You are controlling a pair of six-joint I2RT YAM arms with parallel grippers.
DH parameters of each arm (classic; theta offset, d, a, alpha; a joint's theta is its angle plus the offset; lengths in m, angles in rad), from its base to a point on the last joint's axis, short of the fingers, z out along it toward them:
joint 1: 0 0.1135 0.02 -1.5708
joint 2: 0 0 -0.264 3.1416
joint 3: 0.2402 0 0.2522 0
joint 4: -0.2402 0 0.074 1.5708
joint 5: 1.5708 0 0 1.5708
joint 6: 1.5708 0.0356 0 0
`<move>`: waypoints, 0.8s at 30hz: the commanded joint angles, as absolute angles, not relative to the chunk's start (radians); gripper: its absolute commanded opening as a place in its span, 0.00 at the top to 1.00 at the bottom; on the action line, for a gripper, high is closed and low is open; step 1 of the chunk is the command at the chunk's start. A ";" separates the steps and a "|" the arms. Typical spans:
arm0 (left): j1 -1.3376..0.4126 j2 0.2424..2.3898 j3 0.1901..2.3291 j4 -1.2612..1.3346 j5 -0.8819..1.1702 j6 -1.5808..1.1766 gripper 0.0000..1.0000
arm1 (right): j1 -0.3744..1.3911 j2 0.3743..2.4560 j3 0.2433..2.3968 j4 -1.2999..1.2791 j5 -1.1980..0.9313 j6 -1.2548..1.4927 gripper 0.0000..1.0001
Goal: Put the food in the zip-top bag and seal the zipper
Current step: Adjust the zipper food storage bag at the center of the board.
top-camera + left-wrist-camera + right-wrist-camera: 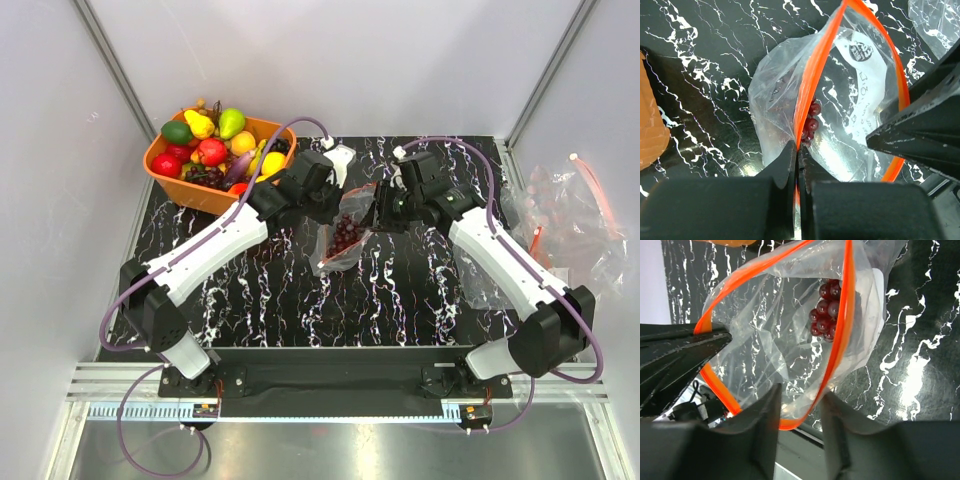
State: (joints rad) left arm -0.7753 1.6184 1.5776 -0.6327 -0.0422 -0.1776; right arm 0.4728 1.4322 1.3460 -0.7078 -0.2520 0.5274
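Your left pincer is pressed together on the zipper, pinching the orange strip partway along one side of the bag's mouth. From those fingertips the strip runs along the side of the open mouth, not toward the right pincer, and that line is the zipper's long axis. The right pincer's jaws stand apart. The strip's other side loops through the gap between them, and I can't tell whether either finger touches it. Between the two pincers the bag sags toward the desk, its mouth gaping in a long loop, not sealed. The grapes sit inside, close under the left pincer's tips and farther from the right pincer.

The rest of the food lies in the basket, behind and outboard of your left pincer and well apart from the bag. The left arm is nearer to it but is busy holding, so I judge the right arm to be the free one. The desk is glossy black with white veining and throws glare, and the bag's film is thin and limp. Spare bags are heaped outboard of the right pincer, so mind them on any swing.
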 commanded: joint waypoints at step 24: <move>-0.700 1.571 1.503 -0.448 0.186 -0.256 0.99 | 0.497 1.456 1.559 -0.902 -0.081 0.459 1.00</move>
State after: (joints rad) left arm -0.7502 1.6180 1.5284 -0.5125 0.1539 -0.2344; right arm 0.4900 1.4170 1.5631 -0.9409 -0.0715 0.4751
